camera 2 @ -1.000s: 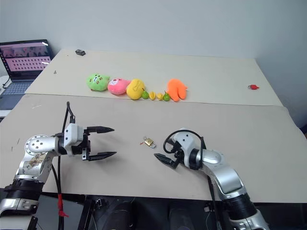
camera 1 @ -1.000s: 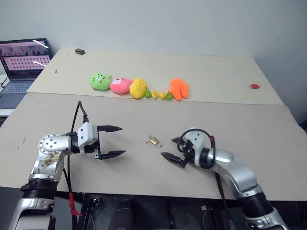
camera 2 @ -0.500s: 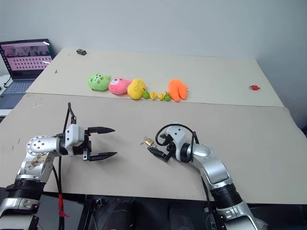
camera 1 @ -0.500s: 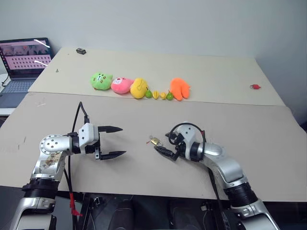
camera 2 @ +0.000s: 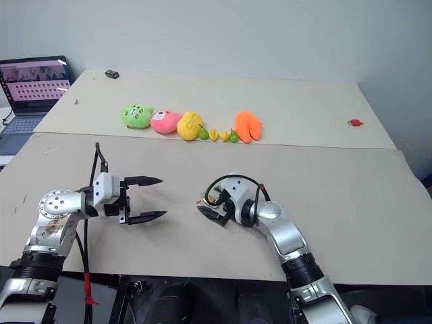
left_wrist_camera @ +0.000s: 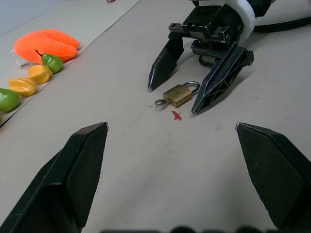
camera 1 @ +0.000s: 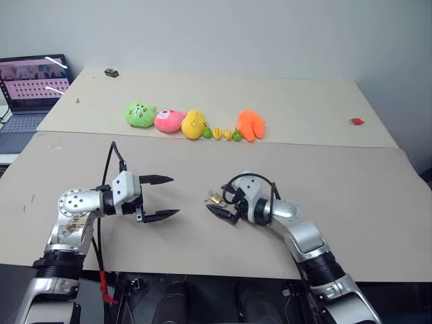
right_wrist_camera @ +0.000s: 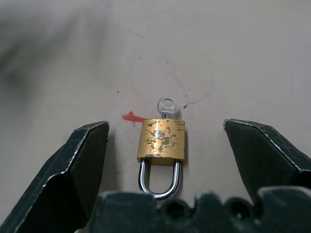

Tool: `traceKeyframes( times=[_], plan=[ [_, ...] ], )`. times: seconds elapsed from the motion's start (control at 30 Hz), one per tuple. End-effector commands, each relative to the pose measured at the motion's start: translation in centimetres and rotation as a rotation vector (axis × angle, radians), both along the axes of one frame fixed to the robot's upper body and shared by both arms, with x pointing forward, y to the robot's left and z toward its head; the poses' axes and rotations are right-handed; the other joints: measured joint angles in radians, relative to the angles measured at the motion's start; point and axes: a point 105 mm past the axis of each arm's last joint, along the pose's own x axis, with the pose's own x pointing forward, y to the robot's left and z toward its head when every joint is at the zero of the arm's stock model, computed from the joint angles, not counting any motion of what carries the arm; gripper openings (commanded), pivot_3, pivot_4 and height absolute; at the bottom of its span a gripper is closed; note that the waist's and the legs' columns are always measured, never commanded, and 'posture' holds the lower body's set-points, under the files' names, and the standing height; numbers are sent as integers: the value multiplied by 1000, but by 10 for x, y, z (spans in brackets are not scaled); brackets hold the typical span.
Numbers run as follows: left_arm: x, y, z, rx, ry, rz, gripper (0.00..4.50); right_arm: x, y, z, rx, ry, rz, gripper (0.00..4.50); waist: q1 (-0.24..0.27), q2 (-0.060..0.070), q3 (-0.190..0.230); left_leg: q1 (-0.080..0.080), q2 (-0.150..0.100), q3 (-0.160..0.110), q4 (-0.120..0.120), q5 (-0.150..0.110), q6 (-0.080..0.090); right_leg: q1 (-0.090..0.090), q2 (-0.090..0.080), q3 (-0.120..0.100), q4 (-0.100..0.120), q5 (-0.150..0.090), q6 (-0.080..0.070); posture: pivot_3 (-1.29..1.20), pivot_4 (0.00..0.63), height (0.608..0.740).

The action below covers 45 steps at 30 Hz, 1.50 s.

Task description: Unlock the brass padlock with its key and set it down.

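Note:
The brass padlock (right_wrist_camera: 162,141) lies flat on the tan table (camera 1: 202,162), its silvery shackle (right_wrist_camera: 159,183) closed. The key (right_wrist_camera: 167,106) sticks out of the padlock's bottom end, only its round head visible. My right gripper (right_wrist_camera: 166,125) is open and low over the table, one finger on each side of the padlock, neither touching it. The left wrist view has the same padlock (left_wrist_camera: 179,94) between those two black fingers (left_wrist_camera: 217,80). My left gripper (camera 1: 174,196) is open and empty, hovering to the left and pointing toward the padlock.
A row of plush toys (camera 1: 169,120) and small toy fruits (camera 1: 223,133) lies across the far board. A small red object (camera 1: 356,121) sits far right, a small black object (camera 1: 111,72) far left. A laptop (camera 1: 30,88) stands beyond the left edge.
My right gripper has moved left along the table to the padlock and now straddles it. The left gripper and the padlock have stayed put.

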Motion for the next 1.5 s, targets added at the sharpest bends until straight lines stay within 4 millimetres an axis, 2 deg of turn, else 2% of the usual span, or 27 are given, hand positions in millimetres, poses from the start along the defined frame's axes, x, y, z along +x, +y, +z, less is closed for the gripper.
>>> traceKeyframes(
  times=[0.03, 0.23, 0.27, 0.43, 0.57, 0.63, 0.83, 0.9, 0.97, 1.03, 1.1, 1.23, 1.4, 1.5],
  plan=[
    [0, -3, 8, -4, -39, -3, 4500, 2, -4, 2, -12, -28, -1, 3072, -4, 0, 0, 0, 0, 0, 0, 0, 0, 0, 0, 0, 0, 0, 0, 0, 150, 722],
    [4, -4, 11, -14, -52, 6, 4500, 12, -16, 10, -30, -64, -17, 991, -5, 0, 0, 0, 0, 0, 0, 0, 0, 0, 0, 0, 0, 0, 0, 0, 150, 722],
    [4, -4, 11, -13, -52, 6, 4500, 14, -17, 12, -33, -71, -19, 933, -5, 0, 0, 0, 0, 0, 0, 0, 0, 0, 0, 0, 0, 0, 0, 0, 150, 722],
    [7, -5, 13, -9, -57, -1, 4500, 24, -26, 23, -40, -106, -31, 933, -5, 0, 0, 0, 0, 0, 0, 0, 0, 0, 0, 0, 0, 0, 0, 0, 150, 722],
    [18, -10, 25, -57, -57, 18, 4500, 26, -29, 30, -48, -129, -19, 933, -4, 0, 0, -1, 0, 0, 0, 0, 0, 0, 0, 0, 0, 0, 0, 0, 150, 722],
    [26, -16, 32, -107, -6, 31, 4500, 22, -27, 41, -31, -162, 22, 933, -4, 0, 0, -1, 0, 0, 0, 0, 0, 0, 0, 0, 0, 0, 0, 0, 150, 722],
    [42, -37, 34, -179, 434, 75, 4500, 3, -29, 69, -93, -313, 185, 933, -7, 0, 0, -2, -1, -1, 1, 0, 0, -1, 0, 0, 0, -1, 2, 0, 150, 722],
    [39, -46, 40, -230, 609, 46, 4500, -4, -29, 80, -112, -370, 234, 933, -10, 0, 0, -2, -1, -2, 1, 0, 0, 0, 0, -1, 0, -2, 4, 0, 150, 722],
    [34, -52, 35, -267, 808, 37, 4500, -14, -26, 90, -145, -438, 295, 933, -12, 0, 1, -2, -1, -2, 1, 0, 0, -1, 0, -1, 1, -4, 7, 0, 150, 722],
    [28, -55, 31, -302, 938, 38, 4500, -19, -25, 92, -179, -473, 326, 933, -17, 0, 1, -2, -1, -2, 1, 0, 0, -1, 0, -1, 1, -5, 8, 0, 150, 722],
    [22, -61, 39, -379, 1061, 12, 4500, -23, -23, 93, -198, -492, 348, 933, -18, 0, 1, -1, -1, -2, 1, -1, 1, 0, 1, -1, 1, -5, 8, 0, 150, 722],
    [9, -73, 47, -415, 1157, -45, 4500, -32, -16, 93, -205, -510, 382, 933, -16, 0, 1, -1, 0, -2, 1, -1, 1, -1, 1, -1, 2, -5, 8, 0, 150, 722],
    [15, -77, 55, -499, 1194, -23, 4500, -35, -12, 89, -206, -506, 399, 933, -10, 0, 1, -1, -1, -2, 2, -1, 1, 0, 0, -1, 2, -3, 5, 0, 150, 722],
    [15, -77, 52, -487, 1188, 6, 4500, -34, -11, 88, -211, -507, 398, 933, -11, 0, 1, -1, -1, -2, 2, -1, 1, 0, 0, -1, 2, 0, 1, 0, 150, 722]
  ],
)
